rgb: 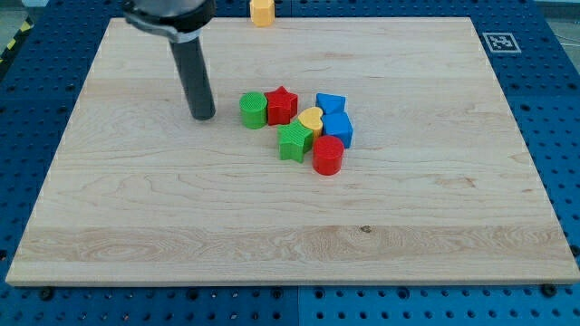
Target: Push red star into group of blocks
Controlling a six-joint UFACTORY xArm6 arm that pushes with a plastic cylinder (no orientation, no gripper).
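Observation:
The red star [282, 104] lies near the board's middle, touching a green round block [254, 110] on its left. To its right and below sits a tight group: a blue block [330, 103], a blue cube [337, 128], a yellow heart [311, 119], a green star [294, 142] and a red cylinder [328, 155]. The red star sits at the group's upper left edge, close to the yellow heart. My tip [203, 116] rests on the board to the left of the green round block, a short gap away.
A yellow block [262, 12] sits at the wooden board's top edge [290, 18]. The board lies on a blue perforated table, with a marker tag [499, 42] at the top right.

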